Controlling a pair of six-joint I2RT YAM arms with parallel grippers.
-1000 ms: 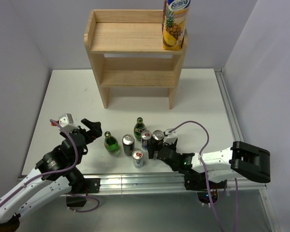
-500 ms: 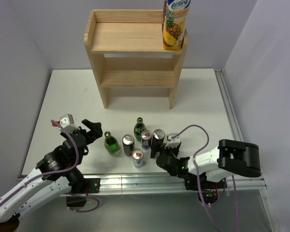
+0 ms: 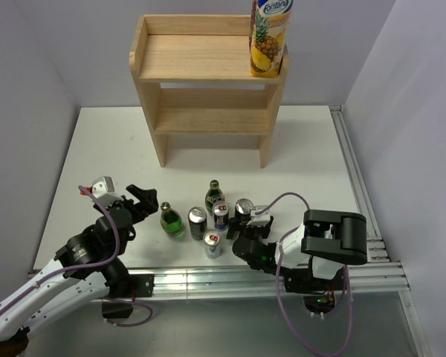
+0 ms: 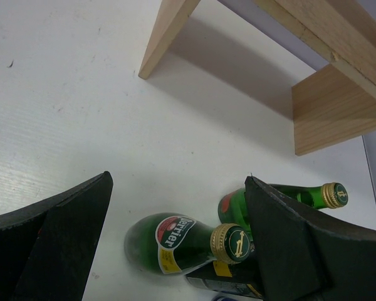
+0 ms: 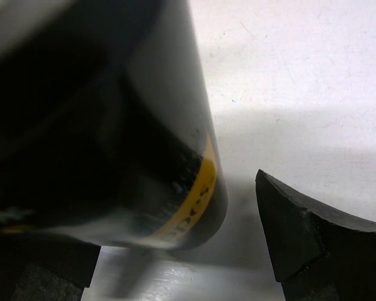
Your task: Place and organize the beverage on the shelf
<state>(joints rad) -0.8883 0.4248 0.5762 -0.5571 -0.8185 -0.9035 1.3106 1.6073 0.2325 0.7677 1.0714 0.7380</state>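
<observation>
The light-wood shelf (image 3: 208, 71) stands at the back, with a pineapple juice carton (image 3: 270, 37) on the right of its top board. On the table stand two green bottles (image 3: 170, 219) (image 3: 214, 197) and several cans (image 3: 198, 222). My left gripper (image 3: 143, 201) is open and empty, just left of the nearer Perrier bottle (image 4: 175, 241), which shows between its fingers (image 4: 50, 244). The second bottle (image 4: 288, 195) is behind. My right gripper (image 3: 247, 232) is open around the base of a black can with a yellow band (image 5: 100, 125), also in the top view (image 3: 244, 209). A gap shows by its right finger (image 5: 319, 244).
The shelf's two side panels (image 4: 166, 37) (image 4: 332, 110) reach the table behind the bottles. A small can (image 3: 212, 244) stands nearest the front edge, left of the right gripper. An aluminium rail (image 3: 208, 277) runs along the front, and another along the right side (image 3: 353, 171).
The right arm has folded in, its elbow swinging left toward the base, and its gripper has settled low by the black can. The left arm has barely moved.
</observation>
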